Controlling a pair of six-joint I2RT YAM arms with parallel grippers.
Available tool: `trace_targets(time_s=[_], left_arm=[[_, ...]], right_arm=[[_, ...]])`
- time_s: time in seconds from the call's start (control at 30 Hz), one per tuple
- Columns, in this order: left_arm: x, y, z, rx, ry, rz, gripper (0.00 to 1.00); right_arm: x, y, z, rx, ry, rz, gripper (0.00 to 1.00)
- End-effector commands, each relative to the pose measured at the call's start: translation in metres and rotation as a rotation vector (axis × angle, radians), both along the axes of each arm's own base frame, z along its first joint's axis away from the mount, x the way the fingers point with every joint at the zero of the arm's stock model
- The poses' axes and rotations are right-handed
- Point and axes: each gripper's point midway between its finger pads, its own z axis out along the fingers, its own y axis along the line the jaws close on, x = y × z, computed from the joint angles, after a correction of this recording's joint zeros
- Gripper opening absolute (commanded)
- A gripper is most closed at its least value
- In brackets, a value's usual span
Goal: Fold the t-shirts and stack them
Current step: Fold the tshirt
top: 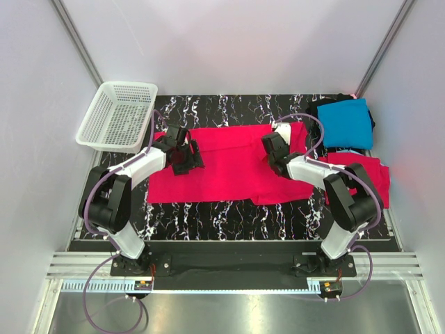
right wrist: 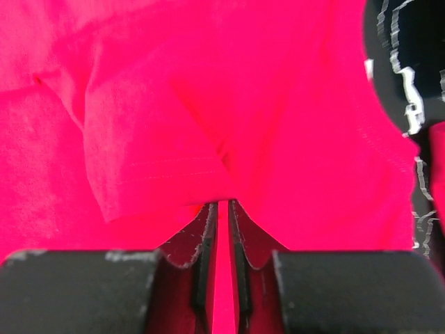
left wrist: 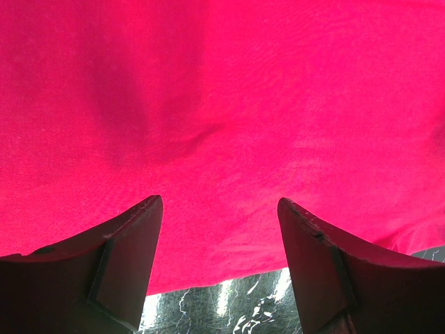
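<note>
Red t-shirt (top: pixel 229 167) lies spread on the marbled table (top: pixel 229 212). The right gripper (right wrist: pixel 222 209) pinches a thin fold near its sleeve, while the left gripper (left wrist: pixel 220 209) stands spread above it. That shallow bite could slip, spoiling the fold.

top: overhead, near-edge side, looking down on whole worktop (top: pixel 229 216) | wrists: very close, facing cloth | shared: spread red t-shirt (top: pixel 229 163)
</note>
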Motion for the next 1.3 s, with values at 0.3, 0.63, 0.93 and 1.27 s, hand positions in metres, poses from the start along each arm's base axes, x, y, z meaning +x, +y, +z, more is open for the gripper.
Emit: trace_targets(time_s=[0.3, 0.63, 0.93, 1.27], left_arm=[[0.011, -0.003, 0.018, -0.011, -0.069, -0.013, 0.72], [0.010, -0.003, 0.015, -0.007, -0.061, -0.016, 0.72], [0.010, -0.002, 0.020, -0.005, -0.076, -0.017, 0.72], [0.012, -0.002, 0.024, -0.002, -0.083, -0.019, 0.72]], right_arm=[[0.002, -0.003, 0.009, 0.002, -0.030, -0.057, 0.21], [-0.001, -0.004, 0.007, 0.014, -0.013, -0.075, 0.31], [0.002, 0.011, -0.009, 0.083, 0.000, -0.023, 0.29], [0.013, 0.005, -0.013, 0.093, 0.007, -0.040, 0.15]])
